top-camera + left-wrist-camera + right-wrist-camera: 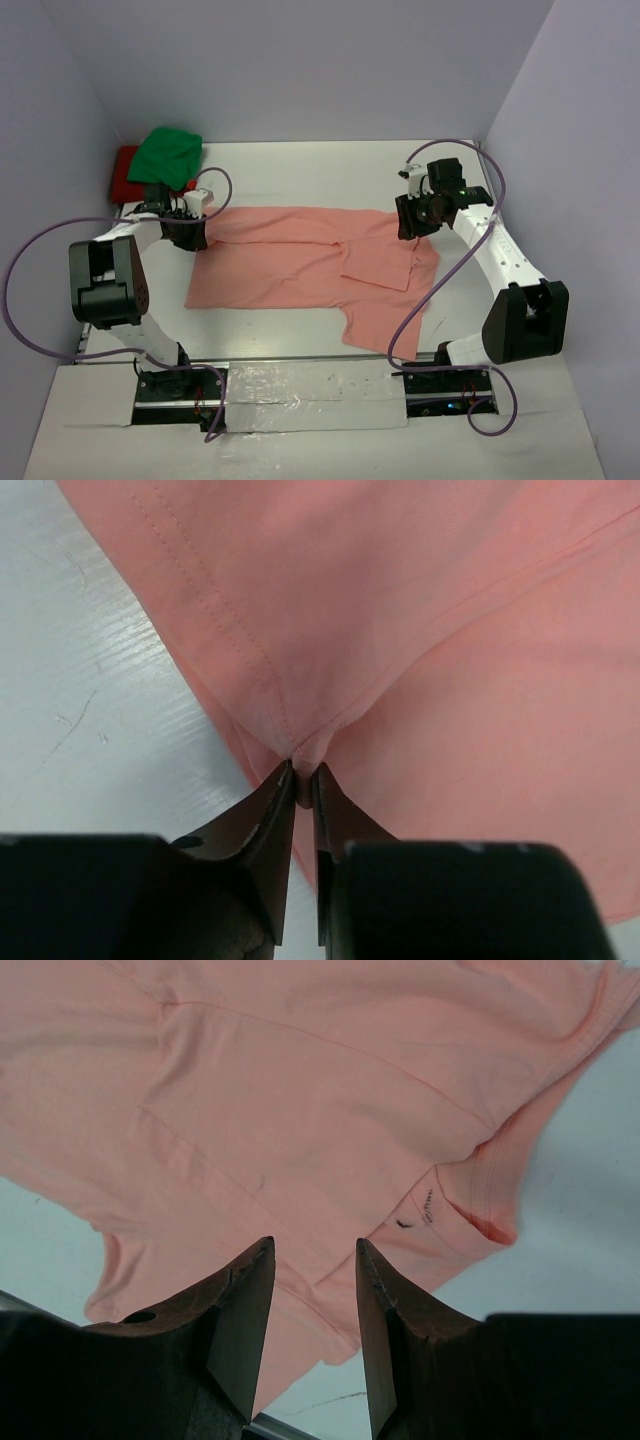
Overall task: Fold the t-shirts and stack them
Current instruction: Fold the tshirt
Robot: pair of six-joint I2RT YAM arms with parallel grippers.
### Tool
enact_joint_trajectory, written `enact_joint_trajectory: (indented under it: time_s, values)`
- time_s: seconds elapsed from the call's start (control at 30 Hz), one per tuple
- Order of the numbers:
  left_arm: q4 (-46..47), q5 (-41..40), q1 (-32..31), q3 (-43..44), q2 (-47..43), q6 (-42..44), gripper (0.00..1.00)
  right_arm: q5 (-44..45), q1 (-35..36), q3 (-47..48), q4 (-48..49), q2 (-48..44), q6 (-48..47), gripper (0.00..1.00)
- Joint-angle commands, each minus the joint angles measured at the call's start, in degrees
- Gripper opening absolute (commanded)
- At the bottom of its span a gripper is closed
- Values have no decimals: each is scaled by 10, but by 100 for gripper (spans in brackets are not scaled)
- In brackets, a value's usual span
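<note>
Salmon-pink cloth fills most of both wrist views. A salmon-pink cotton short-sleeved t-shirt (290, 265) is laid flat in the middle of the white bench (300, 170), with its long side running left to right. At its right end a layer is folded back over the body. A further flap is spread out from its near right side. In the right wrist view, small dark marks (425, 1205) are seen on the cloth beside a hemmed edge; what they are cannot be told.

The shirt's left edge is pinched by the jaws of the left arm (110, 270). In the left wrist view a small ridge of cloth, just beside a stitched hem (215, 610), is gathered between the two tips, which are pressed almost together on it. The jaws of the right arm (500, 260) are held spread over the shirt's far right end, with nothing gripped between them. The cloth is not touched by them.

Beyond the shirt's far left corner, and apart from it, a crumpled bright green cotton t-shirt (170, 155) is heaped on a red t-shirt (125, 175). Only a strip of the red t-shirt is shown.
</note>
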Motion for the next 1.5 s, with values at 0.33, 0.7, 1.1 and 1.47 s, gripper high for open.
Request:
enact_joint_trajectory:
  time_s: [0.33,0.7,1.1,1.47]
  values:
    - [51,-68,-6,-15,-37,17,14,0,4,-1,-3,-8,-3,45]
    - [99,-156,-27,-60,-72,55,25,1,4,1,-4,-6,-2,45]
    - [85,-131,-31,-70,-110,34,99,-27,4,3,-15,3,-23,46]
    - [-166,-37,-6,-33,-231,21,99,-10,16,-9,-37,8,-69,46]
